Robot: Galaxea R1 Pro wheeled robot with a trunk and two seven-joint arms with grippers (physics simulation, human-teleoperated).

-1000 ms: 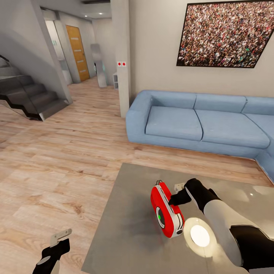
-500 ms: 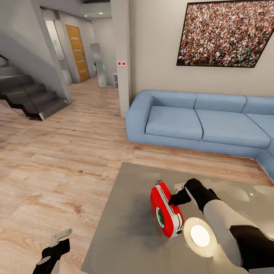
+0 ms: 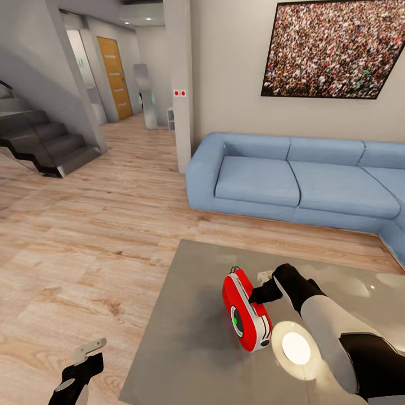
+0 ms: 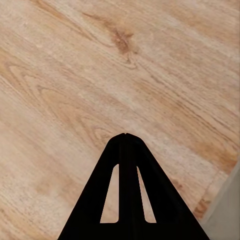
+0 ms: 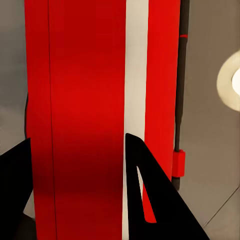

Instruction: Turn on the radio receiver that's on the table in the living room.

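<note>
Red radio receiver (image 3: 246,310) sits clasped in my right gripper (image 3: 260,294), mid-table (image 3: 185,349); left gripper (image 4: 125,136) clenched at 7 o'clock over open floor (image 3: 84,242).

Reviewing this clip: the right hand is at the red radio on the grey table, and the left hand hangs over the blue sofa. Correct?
Not quite. The left hand hangs over the wood floor beside the table, not over the sofa, as the left wrist view shows. The right hand is at the red radio, as you say.
</note>
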